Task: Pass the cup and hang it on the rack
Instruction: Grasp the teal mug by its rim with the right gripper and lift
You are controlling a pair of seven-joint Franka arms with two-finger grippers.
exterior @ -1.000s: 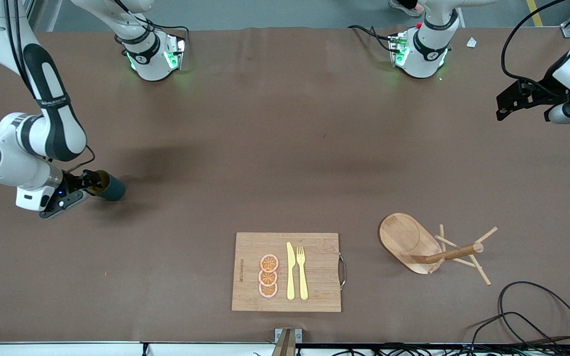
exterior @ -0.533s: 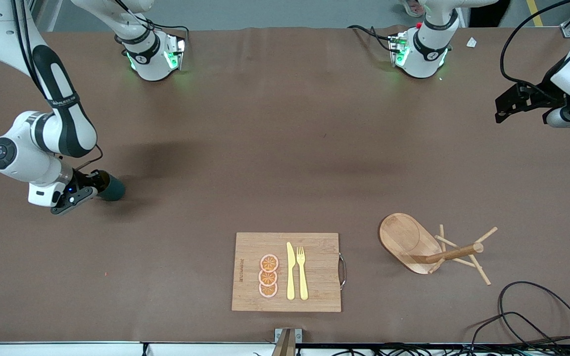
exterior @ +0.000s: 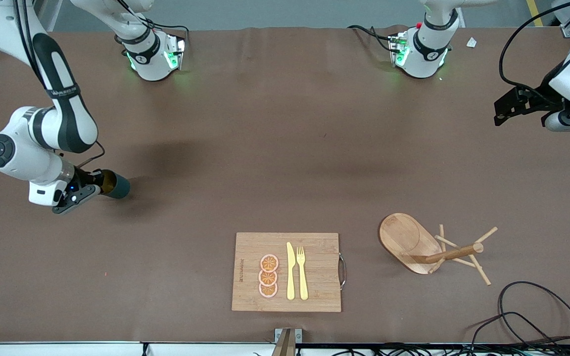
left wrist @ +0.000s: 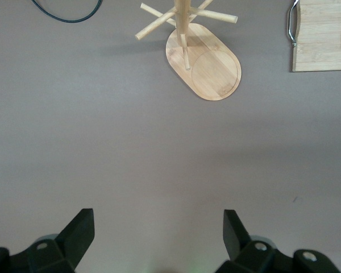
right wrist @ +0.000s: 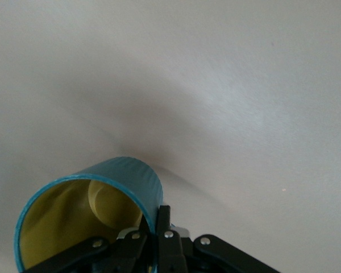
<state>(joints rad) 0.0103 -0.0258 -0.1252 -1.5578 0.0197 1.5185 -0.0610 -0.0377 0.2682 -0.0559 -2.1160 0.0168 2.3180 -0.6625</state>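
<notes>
The brown table carried a cutting board; the rack stood beside it, toward the left arm's end.

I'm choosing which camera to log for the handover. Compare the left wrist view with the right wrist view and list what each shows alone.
Only the left wrist view: the rack, standing on the table with its pegs angled out, a corner of the cutting board with its metal handle, a fork tip, a black cable, and the left end effector open over bare table.

Only the right wrist view: the cup, teal outside and yellow inside, tilted, its rim clamped by the shut right end effector.

Both: the brown table.
</notes>
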